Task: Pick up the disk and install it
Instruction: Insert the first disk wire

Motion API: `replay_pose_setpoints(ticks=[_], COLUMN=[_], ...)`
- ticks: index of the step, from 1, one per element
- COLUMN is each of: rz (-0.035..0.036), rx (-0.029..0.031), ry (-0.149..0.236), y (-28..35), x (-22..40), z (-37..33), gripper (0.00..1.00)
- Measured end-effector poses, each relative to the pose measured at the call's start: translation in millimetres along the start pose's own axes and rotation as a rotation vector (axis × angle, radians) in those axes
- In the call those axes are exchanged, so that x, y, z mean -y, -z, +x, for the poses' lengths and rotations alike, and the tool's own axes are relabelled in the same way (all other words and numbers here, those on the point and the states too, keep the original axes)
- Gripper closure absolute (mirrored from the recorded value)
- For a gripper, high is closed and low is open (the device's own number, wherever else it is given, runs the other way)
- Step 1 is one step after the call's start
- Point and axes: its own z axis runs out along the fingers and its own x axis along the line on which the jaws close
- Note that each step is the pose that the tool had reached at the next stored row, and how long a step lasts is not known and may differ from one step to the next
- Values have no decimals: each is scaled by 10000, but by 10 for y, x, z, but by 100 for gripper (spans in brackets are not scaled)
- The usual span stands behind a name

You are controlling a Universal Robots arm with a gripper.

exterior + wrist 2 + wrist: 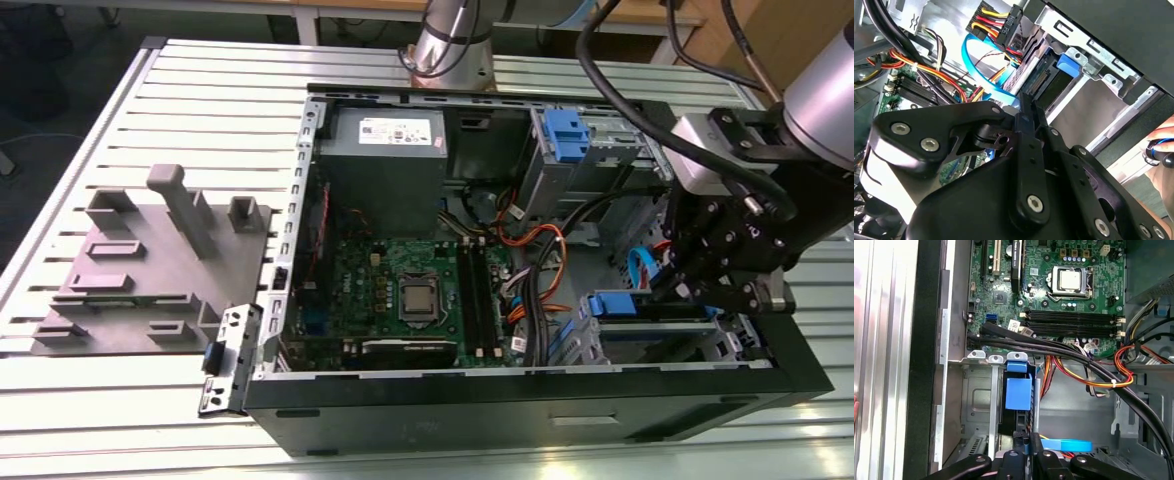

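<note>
The disk (625,305) sits on edge in the drive cage (667,345) at the exterior view's right of the open computer case. Its blue plastic rail faces up. In the first wrist view the disk (1018,394) shows as a blue tab in a narrow slot of the cage (976,400). In the second wrist view the disk (1050,84) shows its connector edge. My gripper (663,290) hangs right over the disk, and its black fingers (1029,107) are nearly closed with their tips at the disk's end. My gripper (1021,436) most likely holds the disk's end between them.
The motherboard (400,290) fills the case floor, and cable bundles (527,250) run close past the cage. A grey power box (387,140) and a blue clip on a metal cage (567,135) lie at the far side. A grey fixture (147,270) stands outside. A hand (1160,145) rests beyond the case wall.
</note>
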Motion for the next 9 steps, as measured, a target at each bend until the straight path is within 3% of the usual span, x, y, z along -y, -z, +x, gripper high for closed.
replay_pose_setpoints(ticks=[9], rz=[1], rx=[-6], ry=[0], y=[-31], x=[2], z=[0], gripper=[84])
